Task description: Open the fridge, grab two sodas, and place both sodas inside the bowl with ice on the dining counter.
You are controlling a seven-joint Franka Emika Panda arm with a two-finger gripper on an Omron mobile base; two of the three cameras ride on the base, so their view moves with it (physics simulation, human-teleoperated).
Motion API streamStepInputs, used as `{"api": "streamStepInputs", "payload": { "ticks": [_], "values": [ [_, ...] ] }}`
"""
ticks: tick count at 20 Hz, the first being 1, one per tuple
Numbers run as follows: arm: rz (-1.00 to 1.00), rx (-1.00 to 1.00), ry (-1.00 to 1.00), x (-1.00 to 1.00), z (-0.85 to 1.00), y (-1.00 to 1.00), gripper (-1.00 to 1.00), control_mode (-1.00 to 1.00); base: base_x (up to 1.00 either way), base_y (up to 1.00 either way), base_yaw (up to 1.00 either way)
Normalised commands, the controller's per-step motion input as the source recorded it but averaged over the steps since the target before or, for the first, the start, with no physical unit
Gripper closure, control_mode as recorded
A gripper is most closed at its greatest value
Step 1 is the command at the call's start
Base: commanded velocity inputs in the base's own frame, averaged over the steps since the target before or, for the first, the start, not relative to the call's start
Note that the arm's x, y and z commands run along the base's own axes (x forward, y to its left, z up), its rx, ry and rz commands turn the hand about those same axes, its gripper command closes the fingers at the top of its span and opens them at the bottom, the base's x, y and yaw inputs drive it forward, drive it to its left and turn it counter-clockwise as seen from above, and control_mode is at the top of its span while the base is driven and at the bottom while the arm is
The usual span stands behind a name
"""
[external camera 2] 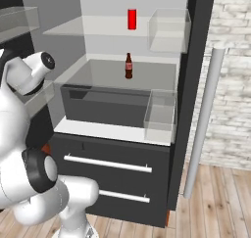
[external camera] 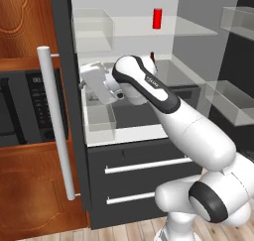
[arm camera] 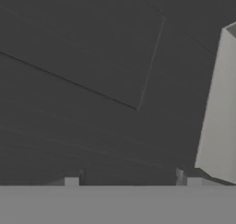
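Left base view: end effector sits at the open fridge, can't tell its spread, holding nothing. Beyond, brown bottle one shelf below the red can. Grabbing step; reach deeper next.

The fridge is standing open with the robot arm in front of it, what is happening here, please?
The fridge is open, both doors swung wide. The red can stands on the top shelf and the brown bottle on the shelf below; neither is held yet. The arm reaches toward the left side of the fridge interior, and its tool is near a clear door bin, gripping nothing.
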Motion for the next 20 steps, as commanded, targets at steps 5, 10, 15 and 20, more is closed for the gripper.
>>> {"api": "streamStepInputs", "payload": {
  "ticks": [5,10,15,20],
  "values": [
    [0.0,-0.06,-0.05,0.0,0.01,-0.35,-1.0,-1.0,0.0,0.0,0.0],
    [0.0,-0.09,-0.06,0.0,0.02,-0.63,-1.0,-1.0,0.0,0.0,0.0],
    [-0.04,-0.12,-0.11,-0.02,0.07,-0.63,-1.0,-1.0,0.0,0.0,0.0],
    [-0.15,-0.18,-0.15,-0.15,0.03,-0.65,-1.0,-1.0,0.0,0.0,0.0]
  ]
}}
